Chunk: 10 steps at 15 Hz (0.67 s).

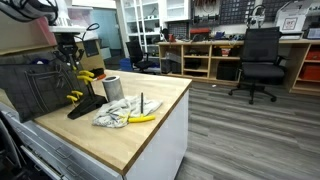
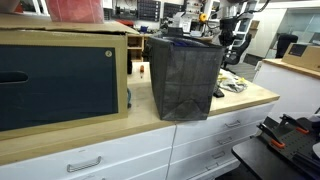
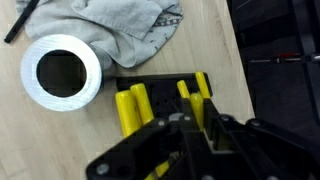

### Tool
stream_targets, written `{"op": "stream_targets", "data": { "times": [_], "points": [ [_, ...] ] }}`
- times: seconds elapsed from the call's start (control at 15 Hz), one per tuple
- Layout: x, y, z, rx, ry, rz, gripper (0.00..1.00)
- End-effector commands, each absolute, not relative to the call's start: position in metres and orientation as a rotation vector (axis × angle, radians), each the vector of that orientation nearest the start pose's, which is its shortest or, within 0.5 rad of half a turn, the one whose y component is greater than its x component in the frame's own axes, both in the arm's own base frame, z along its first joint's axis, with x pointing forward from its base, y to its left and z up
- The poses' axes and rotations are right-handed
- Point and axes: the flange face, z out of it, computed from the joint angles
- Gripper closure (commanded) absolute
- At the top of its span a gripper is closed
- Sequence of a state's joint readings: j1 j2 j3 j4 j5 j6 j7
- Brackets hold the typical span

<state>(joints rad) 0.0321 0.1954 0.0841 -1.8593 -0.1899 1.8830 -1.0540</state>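
Observation:
In the wrist view my gripper (image 3: 197,115) comes in from the bottom, its black fingers shut on a yellow-handled tool (image 3: 192,97). The tool lies over a black rack (image 3: 160,92) that holds more yellow handles (image 3: 131,110). Left of the rack stands a silver cup (image 3: 60,72), seen from above and empty. A crumpled grey cloth (image 3: 130,28) lies beyond it. In an exterior view the gripper (image 1: 72,66) hangs above the rack (image 1: 84,106), with the yellow handle (image 1: 87,75) raised beside it and the cup (image 1: 112,88) to the right.
A black mesh basket (image 1: 35,88) (image 2: 185,75) stands close beside the arm. On the cloth (image 1: 118,113) lies a yellow-handled hex key with a black shaft (image 1: 141,103). A large cardboard box (image 2: 60,80) sits on the counter. The table edge (image 1: 165,125) is near.

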Motion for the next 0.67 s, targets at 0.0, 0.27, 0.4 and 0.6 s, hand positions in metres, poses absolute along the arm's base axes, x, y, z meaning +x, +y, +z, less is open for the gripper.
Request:
{"op": "stream_targets", "data": {
  "times": [0.0, 0.27, 0.4, 0.6],
  "points": [
    [0.573, 0.049, 0.410, -2.588, -1.863, 0.345, 0.96],
    [0.577, 0.051, 0.407, -2.612, -1.854, 0.331, 0.96],
    [0.581, 0.050, 0.408, -2.629, -1.846, 0.312, 0.96],
    [0.587, 0.051, 0.409, -2.649, -1.843, 0.272, 0.96]
  ]
}}
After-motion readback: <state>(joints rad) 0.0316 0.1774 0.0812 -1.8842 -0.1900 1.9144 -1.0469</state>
